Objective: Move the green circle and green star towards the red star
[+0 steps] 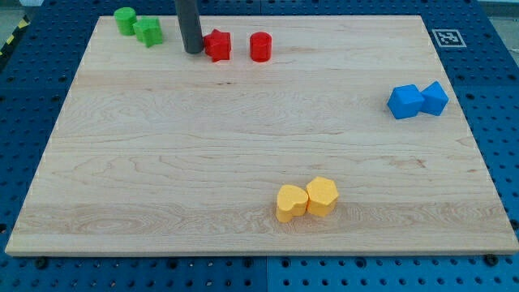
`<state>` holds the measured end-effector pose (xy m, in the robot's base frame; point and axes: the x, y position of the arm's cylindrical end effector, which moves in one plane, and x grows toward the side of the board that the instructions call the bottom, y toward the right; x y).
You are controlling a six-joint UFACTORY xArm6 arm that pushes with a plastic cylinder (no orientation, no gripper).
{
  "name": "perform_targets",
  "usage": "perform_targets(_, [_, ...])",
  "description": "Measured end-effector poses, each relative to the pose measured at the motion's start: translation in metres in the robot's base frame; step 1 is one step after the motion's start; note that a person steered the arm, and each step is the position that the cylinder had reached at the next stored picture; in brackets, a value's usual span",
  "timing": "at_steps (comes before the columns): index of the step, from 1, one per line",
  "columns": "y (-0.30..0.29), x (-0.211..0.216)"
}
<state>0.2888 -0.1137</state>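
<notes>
The green circle [125, 19] and the green star [149, 32] sit touching each other at the view's top left of the wooden board [162, 162]. The red star [217, 45] lies to their right near the top edge. My tip [193, 51] stands just left of the red star, close to it or touching it, and to the right of the green star with a gap between.
A red circle [260, 47] stands right of the red star. Two blue blocks [405, 101] [435, 97] touch at the view's right. Two yellow blocks [291, 203] [322, 195] touch near the bottom middle.
</notes>
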Motion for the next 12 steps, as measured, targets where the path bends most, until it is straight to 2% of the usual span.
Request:
perform_targets(1, [-0.018, 0.021])
perform_targets(2, [-0.066, 0.025])
perform_targets(4, [-0.157, -0.028])
perform_targets(5, [-0.187, -0.028])
perform_targets(6, [-0.191, -0.030])
perform_targets(8, [-0.187, -0.097])
perform_targets(9, [-0.182, -0.097])
perform_targets(10, [-0.152, -0.097])
perform_targets(12, [-0.131, -0.067])
